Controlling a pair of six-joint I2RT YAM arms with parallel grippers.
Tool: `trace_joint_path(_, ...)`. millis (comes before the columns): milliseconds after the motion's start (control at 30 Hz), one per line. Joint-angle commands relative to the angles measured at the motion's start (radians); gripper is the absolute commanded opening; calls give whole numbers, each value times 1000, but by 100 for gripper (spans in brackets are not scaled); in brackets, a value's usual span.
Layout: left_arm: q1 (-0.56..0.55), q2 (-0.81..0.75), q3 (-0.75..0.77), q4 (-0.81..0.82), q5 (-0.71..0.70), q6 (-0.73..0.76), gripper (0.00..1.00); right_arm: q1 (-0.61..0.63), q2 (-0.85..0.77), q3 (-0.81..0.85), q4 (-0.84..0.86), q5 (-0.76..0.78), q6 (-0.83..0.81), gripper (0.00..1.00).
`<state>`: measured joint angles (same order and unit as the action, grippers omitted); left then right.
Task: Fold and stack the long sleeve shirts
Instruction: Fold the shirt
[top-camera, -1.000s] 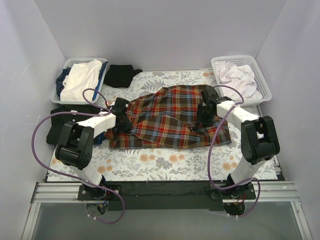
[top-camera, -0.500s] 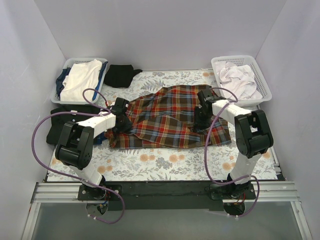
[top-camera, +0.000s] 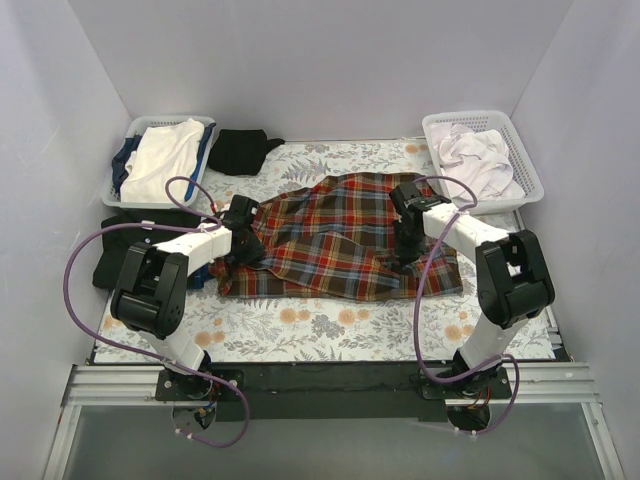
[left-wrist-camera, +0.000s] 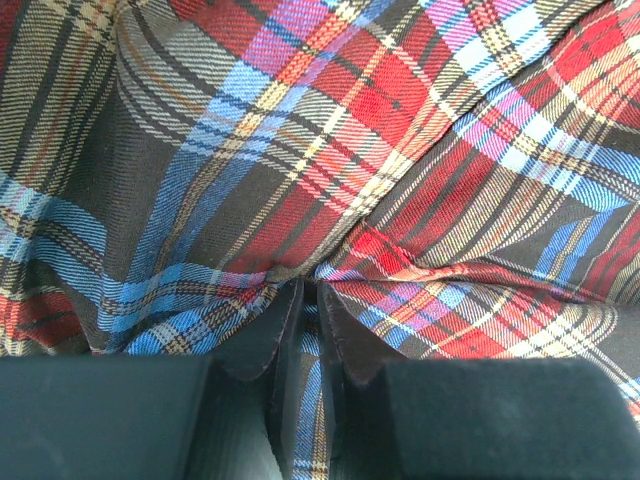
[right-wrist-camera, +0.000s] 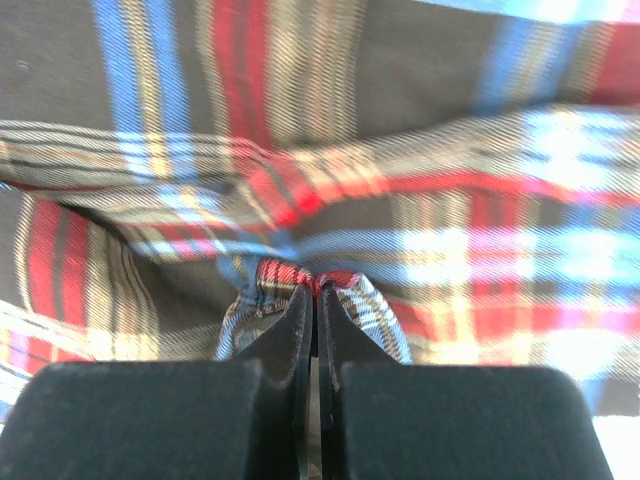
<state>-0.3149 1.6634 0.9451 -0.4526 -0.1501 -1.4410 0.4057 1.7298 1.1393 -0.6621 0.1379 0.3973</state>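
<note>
The red-orange plaid long sleeve shirt (top-camera: 335, 235) lies crumpled across the middle of the table. My left gripper (top-camera: 247, 250) is at its left edge, shut on a fold of the plaid cloth (left-wrist-camera: 400, 150), which runs between the jaws of the gripper (left-wrist-camera: 310, 292). My right gripper (top-camera: 404, 256) presses down on the shirt's right part. It is shut on a small pinched ridge of plaid (right-wrist-camera: 300, 200) at the gripper's tips (right-wrist-camera: 316, 288). A folded black shirt (top-camera: 125, 243) lies at the table's left edge, partly under my left arm.
A white basket (top-camera: 204, 124) at the back left holds white and blue clothes. Another white basket (top-camera: 527, 158) at the back right holds pale clothes. A dark bundle of cloth (top-camera: 243, 150) lies beside the left basket. Walls close in on three sides.
</note>
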Motion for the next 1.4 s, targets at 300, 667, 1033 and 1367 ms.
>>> trace_joint_path(300, 0, 58, -43, -121, -77, 10, 8, -44, -108, 129, -113, 210, -20, 1)
trace_joint_path(667, 0, 36, -46, -120, -72, 7, 8, -93, -64, 152, -62, 189, -31, 14)
trace_joint_path(1033, 0, -137, 17, -110, -20, 73, 49, -90, -165, 166, -57, 121, -37, 51)
trace_joint_path(1367, -1, -228, 32, -72, 81, 129, 57, -13, -78, 114, -7, -164, -126, 50)
